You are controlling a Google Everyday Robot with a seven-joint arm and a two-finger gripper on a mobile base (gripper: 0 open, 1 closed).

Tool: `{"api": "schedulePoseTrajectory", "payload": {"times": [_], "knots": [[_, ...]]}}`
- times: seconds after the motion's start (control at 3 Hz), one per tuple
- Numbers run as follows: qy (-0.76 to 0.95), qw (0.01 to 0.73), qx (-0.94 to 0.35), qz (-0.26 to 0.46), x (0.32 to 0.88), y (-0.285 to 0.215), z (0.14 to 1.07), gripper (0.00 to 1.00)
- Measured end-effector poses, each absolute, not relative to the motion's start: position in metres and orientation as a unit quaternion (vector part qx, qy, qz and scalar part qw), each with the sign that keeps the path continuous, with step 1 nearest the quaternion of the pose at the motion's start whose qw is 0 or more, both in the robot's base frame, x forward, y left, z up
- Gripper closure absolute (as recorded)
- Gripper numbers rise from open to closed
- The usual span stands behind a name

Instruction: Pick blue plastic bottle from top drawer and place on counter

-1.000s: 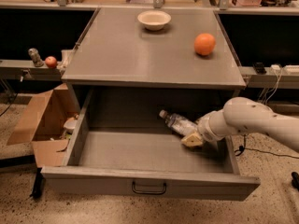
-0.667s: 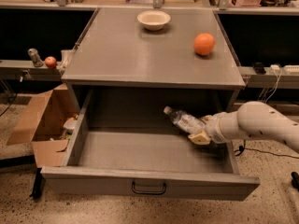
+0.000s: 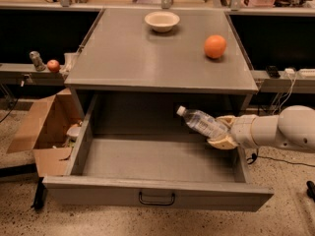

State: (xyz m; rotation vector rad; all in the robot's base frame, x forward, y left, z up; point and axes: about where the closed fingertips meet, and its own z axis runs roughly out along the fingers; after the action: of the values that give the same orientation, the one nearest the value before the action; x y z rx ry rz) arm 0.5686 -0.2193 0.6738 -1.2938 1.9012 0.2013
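One blue plastic bottle [image 3: 202, 123] is hanging tilted, cap pointing up and left, over the right side of the top drawer [image 3: 157, 193]. Your jaws are reaching in from the right and pinching its base end. You are needing height: be lifting it clear of the desk [image 3: 147, 58] edge, then setting it down away from the orange [image 3: 215, 46] and bowl [image 3: 162, 20]. No label writing is showing legibly.

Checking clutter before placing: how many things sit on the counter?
2: a white bowl at the back, an orange at the right. The hand holds the bottle over the drawer.
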Motion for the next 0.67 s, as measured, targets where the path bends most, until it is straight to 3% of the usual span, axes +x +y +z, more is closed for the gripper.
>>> {"api": "schedulePoseTrajectory", "payload": {"times": [0.67], "knots": [[0.708, 0.444, -0.546, 0.067, 0.549, -0.208, 0.722, 1.0]]}}
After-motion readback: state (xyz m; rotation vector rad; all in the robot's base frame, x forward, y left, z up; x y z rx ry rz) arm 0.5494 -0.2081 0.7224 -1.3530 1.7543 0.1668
